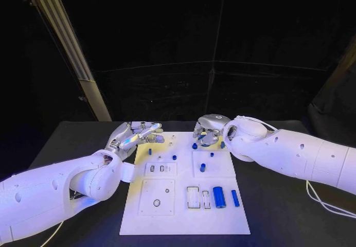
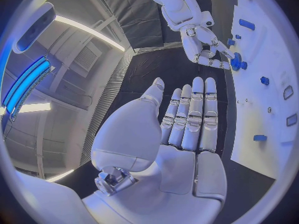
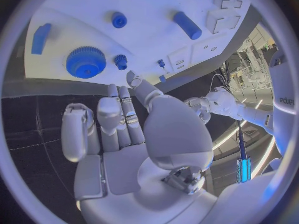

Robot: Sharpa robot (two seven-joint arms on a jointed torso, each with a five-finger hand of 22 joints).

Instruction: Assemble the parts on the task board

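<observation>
- Black table (image 1: 67,139) under a dark room carried the white task board (image 1: 185,216) at its middle.
- Blue parts lay on the board: a cylinder (image 1: 219,196) beside a slimmer bar (image 1: 235,198) (near the cut-out slots).
- Left hand (image 1: 137,135) hovered at the board's far left corner, fingers straight and apart, holding nothing.
- Right hand (image 1: 208,131) hung over the far edge, fingers loosely spread, empty.
- Right wrist view revealed a toothed blue gear (image 3: 85,61).

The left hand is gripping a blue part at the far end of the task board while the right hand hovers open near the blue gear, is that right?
Not quite: the left hand holds nothing. The left wrist view shows its fingers straight and empty beside the task board. The rest stands: the right hand is open near the blue gear.
</observation>
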